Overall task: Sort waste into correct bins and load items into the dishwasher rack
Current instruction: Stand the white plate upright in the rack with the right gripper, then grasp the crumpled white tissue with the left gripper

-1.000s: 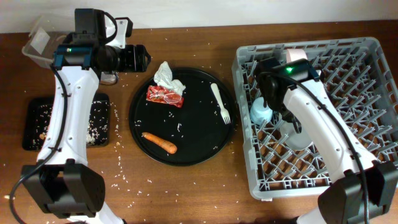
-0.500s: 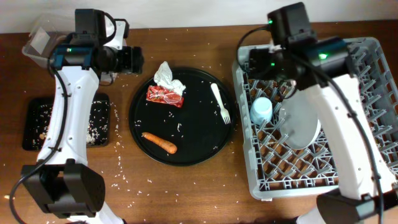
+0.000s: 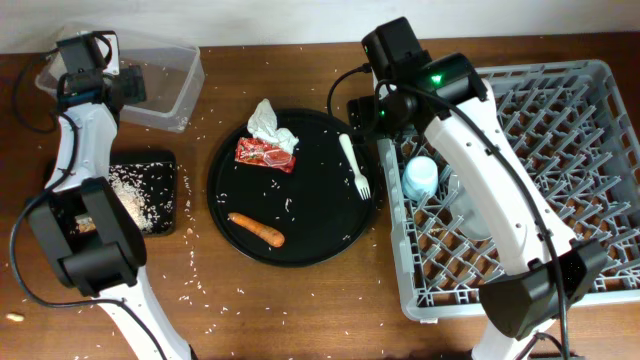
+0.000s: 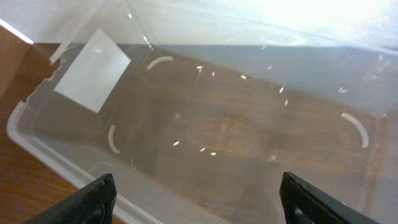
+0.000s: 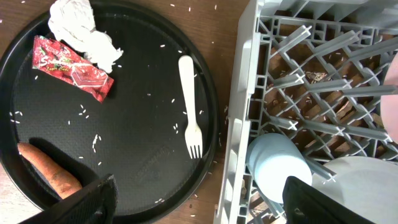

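Note:
The clear tub (image 3: 165, 75) stands at the back left. My left gripper (image 3: 128, 85) is open and empty just above it; the left wrist view shows the tub's floor (image 4: 205, 112), its white label (image 4: 92, 70) and a few rice grains between the open jaws (image 4: 199, 202). My right gripper (image 3: 382, 112) is open and empty above the rack's left wall (image 5: 239, 118). On the round black tray (image 3: 310, 215) lie the tissue (image 3: 267, 119), red wrapper (image 3: 265, 153), carrot (image 3: 256, 229) and fork (image 3: 355, 166). The blue cup (image 3: 420, 178) and plate (image 5: 360, 186) sit in the rack (image 3: 560, 150).
The shallow black tray (image 3: 160, 195) at the left holds rice and scraps. Rice grains are scattered over the wooden table (image 3: 300, 310) and the round tray. The right arm hides part of the rack. A pale pink edge (image 5: 393, 121) shows at the right of the right wrist view.
My left arm has swung left and now hangs over the clear tub, uncovering part of the shallow tray. My right arm has moved left from over the rack to its left wall.

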